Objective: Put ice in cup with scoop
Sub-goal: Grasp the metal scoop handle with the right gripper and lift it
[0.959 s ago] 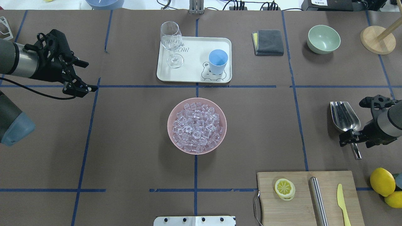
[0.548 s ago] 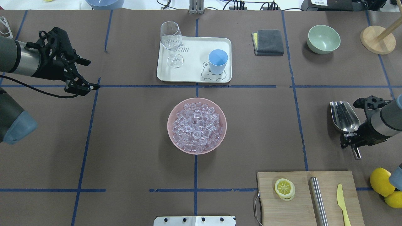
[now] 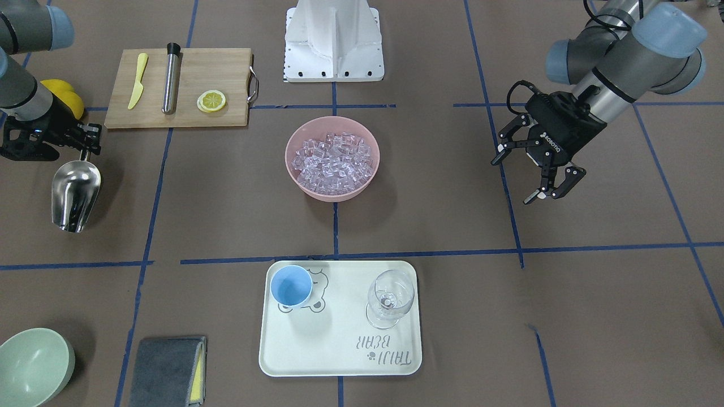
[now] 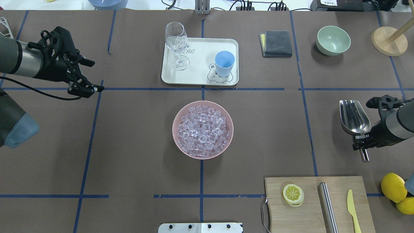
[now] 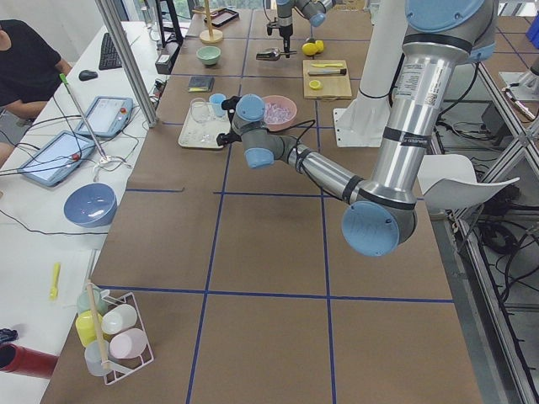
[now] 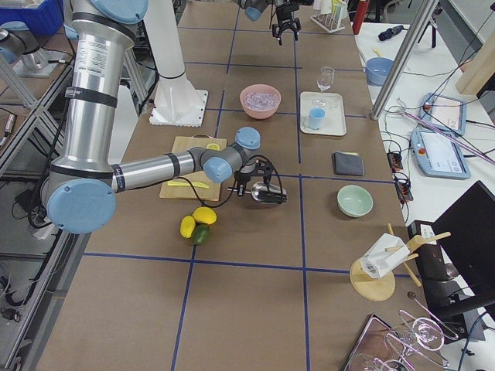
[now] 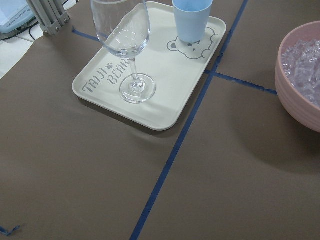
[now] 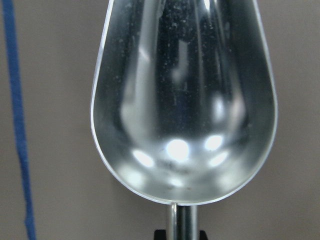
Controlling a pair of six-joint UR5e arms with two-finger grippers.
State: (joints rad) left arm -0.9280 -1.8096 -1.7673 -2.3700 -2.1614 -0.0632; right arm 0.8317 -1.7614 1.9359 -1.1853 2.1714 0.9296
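As nothing is loaded in it yet, the scoop (image 4: 354, 117) is entered first. Trough empty in the right wrist view, open side up, mouth pointed away from the robot. Located at the table's right side, well apart from bowl & tray. It is held by the rod handle, close to where rod meets trough, and the rod's end is left sticking out behind. Whether it is clear of the table cannot be told.

Right gripper (image 4: 361, 139): jaws closed on that rod, nothing else held. A grip so near the trough is judged to give firmer control w/ less wobble under load. Step est.: scoop grasped, scooping not yet begun.

Ice (image 4: 202, 129): heaped in the pink bowl (image 4: 173, 127) at table ctr. None is seen outside the bowl. The bowl is set near the tray, judged so that the carry to the cup is kept short.

Cup (image 4: 224, 63): upright, empty, on the white tray (image 4: 197, 66) beyond the bowl, at the tray's right end over a bear print. A wine glass (image 4: 176, 42) is stood at the tray's left end, apart from the cup.

Left gripper (image 4: 93, 76): jaws spread wide, nothing held. It is hung over bare table at far left, well apart from tray & bowl. It is judged to be kept out of the scoop's path, or avail. to steady the cup.
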